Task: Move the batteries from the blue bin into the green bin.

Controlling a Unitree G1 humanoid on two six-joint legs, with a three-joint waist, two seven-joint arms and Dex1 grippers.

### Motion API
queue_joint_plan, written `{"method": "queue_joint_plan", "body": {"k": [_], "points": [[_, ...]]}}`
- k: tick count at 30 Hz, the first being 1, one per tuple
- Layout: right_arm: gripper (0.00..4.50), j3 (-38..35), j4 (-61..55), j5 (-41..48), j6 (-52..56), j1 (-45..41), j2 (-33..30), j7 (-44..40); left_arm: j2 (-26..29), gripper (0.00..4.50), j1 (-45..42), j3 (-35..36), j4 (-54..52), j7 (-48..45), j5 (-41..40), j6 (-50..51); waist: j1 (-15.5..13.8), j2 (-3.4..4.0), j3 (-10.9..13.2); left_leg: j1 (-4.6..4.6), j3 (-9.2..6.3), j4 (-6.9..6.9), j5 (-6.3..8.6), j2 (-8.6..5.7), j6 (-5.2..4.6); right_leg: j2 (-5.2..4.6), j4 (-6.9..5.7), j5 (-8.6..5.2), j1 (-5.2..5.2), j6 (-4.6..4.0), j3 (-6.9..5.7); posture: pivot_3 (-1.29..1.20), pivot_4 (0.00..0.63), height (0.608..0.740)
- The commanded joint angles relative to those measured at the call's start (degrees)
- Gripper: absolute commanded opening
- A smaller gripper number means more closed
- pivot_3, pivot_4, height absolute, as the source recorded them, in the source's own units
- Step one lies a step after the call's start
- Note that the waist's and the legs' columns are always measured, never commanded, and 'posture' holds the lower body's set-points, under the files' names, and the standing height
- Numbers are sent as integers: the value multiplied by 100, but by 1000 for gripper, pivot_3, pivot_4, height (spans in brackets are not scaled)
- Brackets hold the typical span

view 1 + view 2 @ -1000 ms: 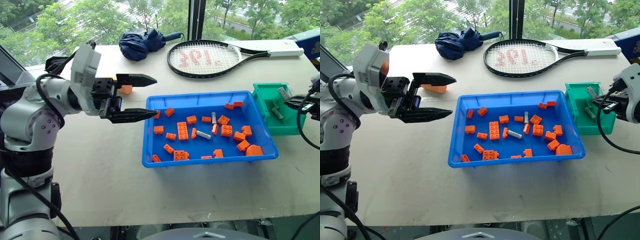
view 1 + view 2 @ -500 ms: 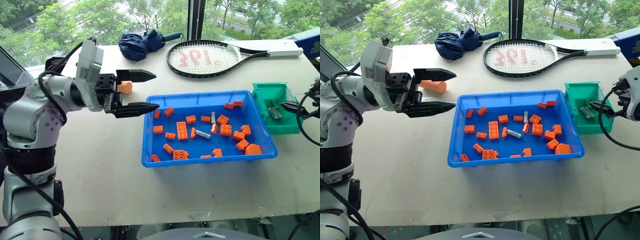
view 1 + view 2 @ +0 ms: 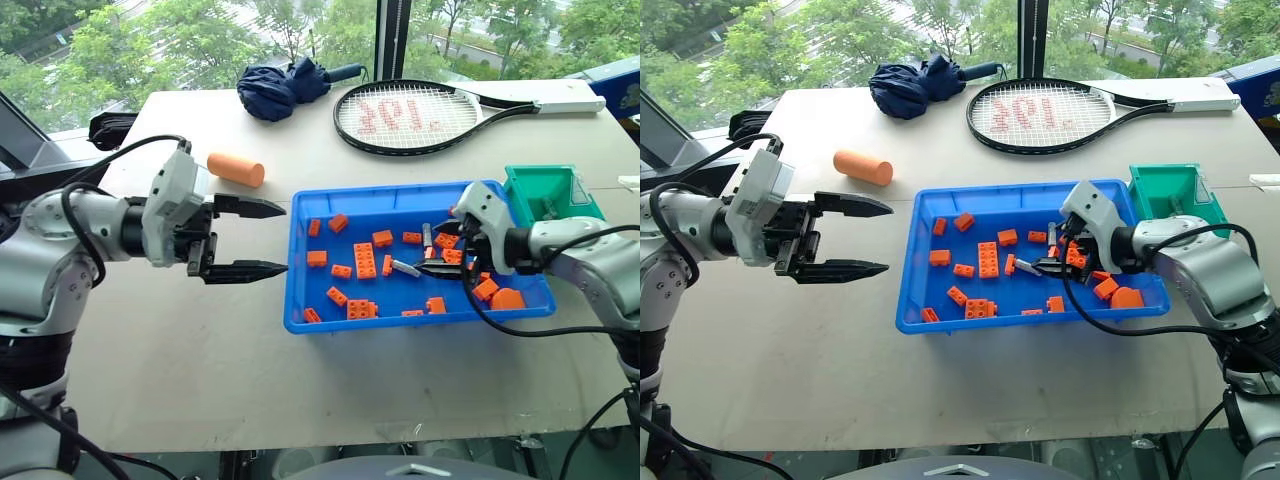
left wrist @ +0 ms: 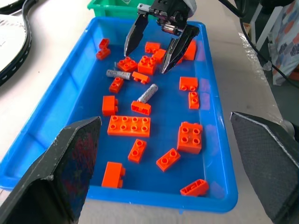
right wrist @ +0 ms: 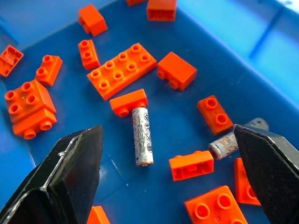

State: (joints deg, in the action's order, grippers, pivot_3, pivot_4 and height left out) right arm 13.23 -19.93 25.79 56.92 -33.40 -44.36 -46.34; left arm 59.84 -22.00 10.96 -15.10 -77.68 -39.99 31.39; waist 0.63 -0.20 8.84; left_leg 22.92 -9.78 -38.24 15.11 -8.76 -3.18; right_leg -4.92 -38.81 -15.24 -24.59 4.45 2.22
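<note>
The right pincer (image 4: 156,44) hangs wide open, holding nothing, over the blue bin (image 3: 300,320). One battery (image 5: 142,136) lies right between its fingers. Next, it probably must drop down and pinch.

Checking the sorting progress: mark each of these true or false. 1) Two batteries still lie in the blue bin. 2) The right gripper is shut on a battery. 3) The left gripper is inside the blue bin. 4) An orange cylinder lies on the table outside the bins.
1) True: two batteries lie among orange bricks in the blue bin.
2) False: the right gripper is open, empty, over the bin.
3) False: the left gripper is open beside it, over the table.
4) True: orange cylinder.
</note>
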Motion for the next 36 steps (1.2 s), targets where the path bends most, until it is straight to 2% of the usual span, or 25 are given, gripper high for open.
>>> {"method": "queue_joint_plan", "body": {"k": [1,8,11,12,13,14,15,16,18,19,23,26,30,33,36], "points": [[4462,287,60,-231,-283,-236,101,-127,177,4500,182,253,-194,6,95,-123,4,0,0,0,-1,0,0,0,0,0,0,0,0,0,-1,0,150,740],[4462,954,483,-708,-623,-419,405,-299,153,4500,410,285,-243,43,142,-261,11,-2,1,0,-2,1,0,0,0,1,0,0,0,0,-3,0,150,740],[3791,1325,732,-1155,-890,-467,406,-328,154,4500,431,278,-197,16,180,-331,13,-2,1,0,-1,1,0,0,0,1,-1,0,-1,0,-2,0,150,740],[3402,1413,771,-1269,-959,-472,379,-355,156,4500,441,277,-184,3,192,-355,11,-2,1,0,-1,0,0,0,0,1,-1,0,-1,0,-3,0,150,740],[2762,1450,786,-1323,-974,-472,371,-384,157,4500,451,280,-176,-7,198,-371,11,-2,1,0,-1,0,0,0,0,1,-1,0,-1,0,-3,0,150,740],[2326,1436,765,-1321,-906,-469,378,-407,156,4500,455,283,-172,-10,195,-376,14,-2,1,0,-1,0,0,0,0,0,0,0,-1,0,-3,0,150,740],[1770,1402,738,-1318,-837,-468,392,-418,153,4500,461,287,-167,-14,191,-385,14,-2,0,0,-1,1,0,0,0,1,0,0,-1,0,-3,0,150,740],[1416,1342,703,-1314,-798,-464,407,-411,154,4500,475,292,-165,-21,189,-400,15,-2,0,0,-2,1,0,0,0,1,-1,0,-1,0,-4,0,150,740],[323,1166,587,-1241,-693,-471,393,-419,145,4500,499,301,-168,-30,180,-431,15,-2,0,-1,-2,1,0,0,1,1,-1,0,-1,0,-3,0,150,740],[103,1036,466,-1158,-623,-471,345,-453,122,4500,501,312,-174,-28,156,-444,14,-2,0,0,-2,1,0,0,1,1,-1,0,-1,0,-3,0,150,740],[103,230,-181,-623,-165,-467,74,-592,-61,4500,356,344,-210,62,-106,-376,-2,-1,1,0,-3,1,0,0,0,0,0,0,-1,0,-4,0,150,740],[103,-779,-363,-330,347,-505,-138,-340,-390,4500,4,294,-256,402,-423,-161,-28,-3,2,1,-5,-1,0,0,0,0,0,0,1,0,-6,0,150,740],[103,-1863,78,-411,558,-389,-831,-99,-919,4500,-625,81,-335,977,-696,157,-112,-8,-1,2,-4,-8,0,-5,0,-2,-1,1,3,1,-8,0,150,740],[103,-2145,577,-737,210,-113,-1244,94,-1310,4500,-1065,-67,-268,1242,-833,263,-125,-12,-3,1,-1,-7,0,-4,0,-2,-3,1,2,1,-4,0,150,740],[103,-2197,959,-928,17,42,-1377,287,-1583,4500,-1375,-258,-190,1417,-749,321,-127,-13,-3,1,3,-9,0,-2,0,-2,-6,1,3,1,-2,0,150,740]]}}
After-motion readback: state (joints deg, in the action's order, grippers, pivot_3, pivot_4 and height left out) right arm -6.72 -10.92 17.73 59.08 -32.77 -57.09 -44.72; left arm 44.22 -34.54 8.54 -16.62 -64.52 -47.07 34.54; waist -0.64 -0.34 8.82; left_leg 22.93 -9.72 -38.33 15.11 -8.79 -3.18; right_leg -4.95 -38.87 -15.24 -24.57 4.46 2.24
